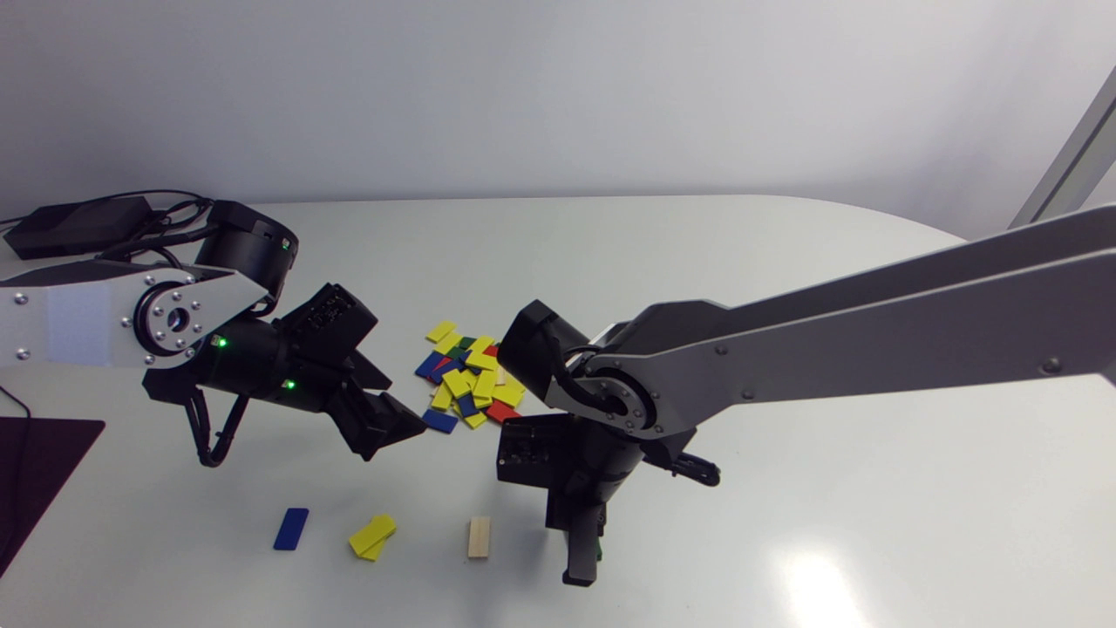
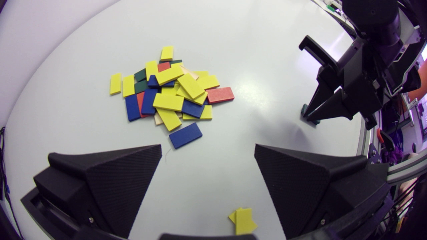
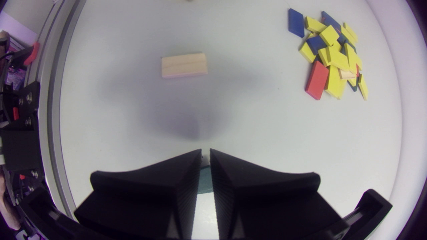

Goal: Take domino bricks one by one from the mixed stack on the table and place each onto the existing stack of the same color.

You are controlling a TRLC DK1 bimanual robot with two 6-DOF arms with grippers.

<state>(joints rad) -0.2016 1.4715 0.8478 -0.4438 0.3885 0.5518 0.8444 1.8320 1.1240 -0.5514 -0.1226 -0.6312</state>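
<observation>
Seen from above, a white table holds a mixed pile of yellow, blue, red, green and wooden domino bricks at its centre. Toward 6 o'clock from the pile runs a row of sorted spots: a blue brick at 7 o'clock, a small yellow stack, then a wooden brick at about 6 o'clock. The right gripper points straight down at 5 o'clock, just beside the wooden brick, its fingers closed and empty over a green brick lying on the table. No other sorted green brick can be seen. This looks like just after the placing step; next the fingers need to lift straight up. The left gripper hangs at 9 o'clock of the pile, fingers wide apart and empty.
</observation>
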